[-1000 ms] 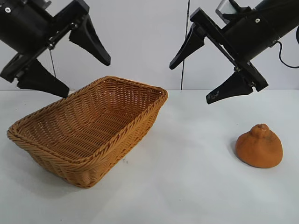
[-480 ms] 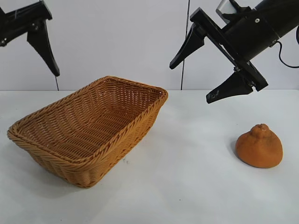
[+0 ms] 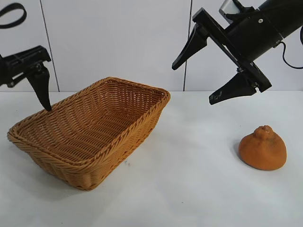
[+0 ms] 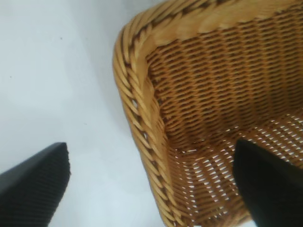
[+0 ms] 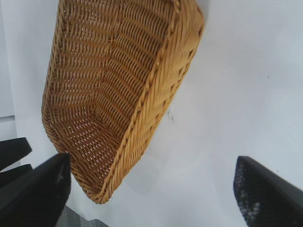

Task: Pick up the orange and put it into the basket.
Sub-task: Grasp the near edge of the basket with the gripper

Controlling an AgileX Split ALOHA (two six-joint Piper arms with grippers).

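While both arms hang in the air, this is what I read off my views:

Orange: the orange (image 3: 262, 148) sits on the bench (image 3: 199, 189) near its right edge, knobby top up, well apart from the basket — nothing touches it.

Basket: the basket (image 3: 90, 130) lies on the left half of the bench, set at an angle, one short end toward the front left corner, the other toward the back middle. I see nothing inside it.

Right gripper: the right gripper (image 3: 215, 71) hangs high over the back right of the bench, above the orange and inward of it, fingers spread wide with nothing between them. Its wrist view looks down on the basket (image 5: 123, 94) and bare bench.

Left gripper: the left gripper (image 4: 156, 184) is at the back left edge — my wrist view shows its fingers parted, one over the bench outside the braided rim (image 4: 137, 118), the other over the basket's inside. Nothing held. From outside I see only one dark finger (image 3: 40, 85) pointing down beside the rim.
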